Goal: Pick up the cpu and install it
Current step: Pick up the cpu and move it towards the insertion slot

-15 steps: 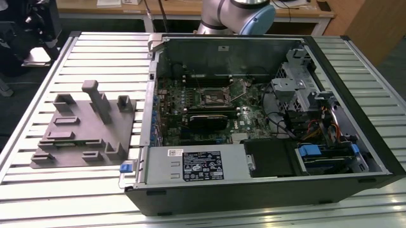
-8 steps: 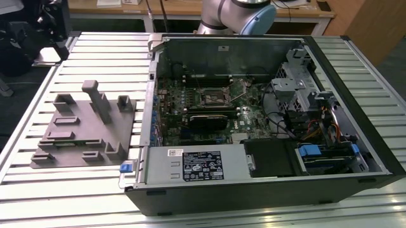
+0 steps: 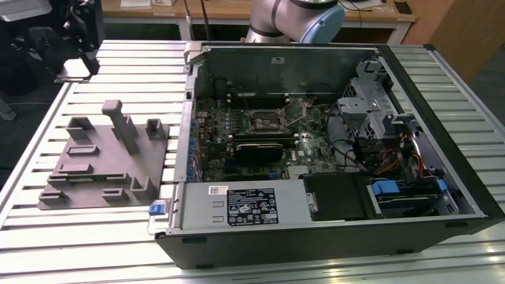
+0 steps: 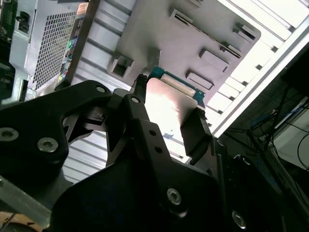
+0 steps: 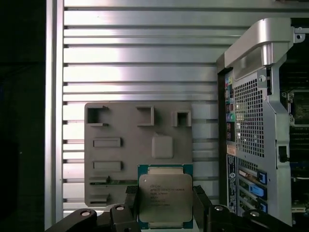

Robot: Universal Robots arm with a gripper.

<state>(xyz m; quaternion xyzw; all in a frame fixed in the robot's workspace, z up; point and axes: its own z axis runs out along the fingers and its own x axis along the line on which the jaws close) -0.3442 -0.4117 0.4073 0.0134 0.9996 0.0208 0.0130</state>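
Grips the cpu (image 5: 165,200) by two opposite edges between the black fingers (image 5: 133,193) of the gripper (image 5: 166,191), closed on it, silvery top towards the camera in the first wrist view and green board showing at the rim. Holds it lifted above the grey fixture (image 5: 125,130) on the slatted surface (image 5: 145,58), beside the computer case (image 5: 246,121) and not inside it. Relies on thin edge contact only, so could let the chip slip or twist on a jolt and drop it onto fixture or slats. Farther off, faces the case's raised side wall; could clip it if carried low. Farthest, at the socket (image 3: 264,118) on the motherboard (image 3: 236,124), could seat the chip skewed or wrongly turned and probably damage contacts if pressed while tilted.
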